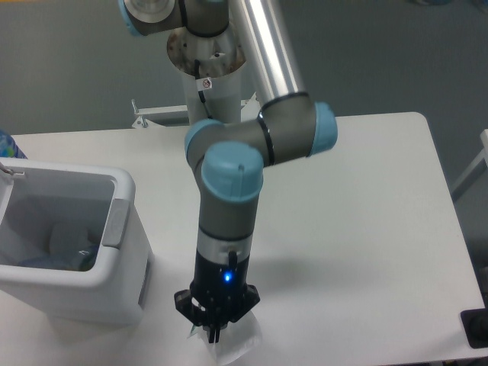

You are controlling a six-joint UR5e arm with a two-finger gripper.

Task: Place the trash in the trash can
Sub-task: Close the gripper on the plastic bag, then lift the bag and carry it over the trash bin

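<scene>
The white trash can (pixel 122 229) stands at the table's left with its grey handle panel facing the arm. Inside it lies the clear plastic bottle (pixel 72 255) with a bluish label, partly hidden by the near wall. My gripper (pixel 213 334) points down at a slant near the table's front edge, right of the can. Its fingers are shut on the crumpled translucent-white wrapper (pixel 238 345), which hangs below and to the right of the fingertips. A blue light glows on the wrist.
A black object (pixel 476 329) sits at the table's front right corner. A blue patterned thing (pixel 8 143) peeks in at the left edge. Metal brackets (pixel 297 99) stand behind the table's far edge by the arm's base.
</scene>
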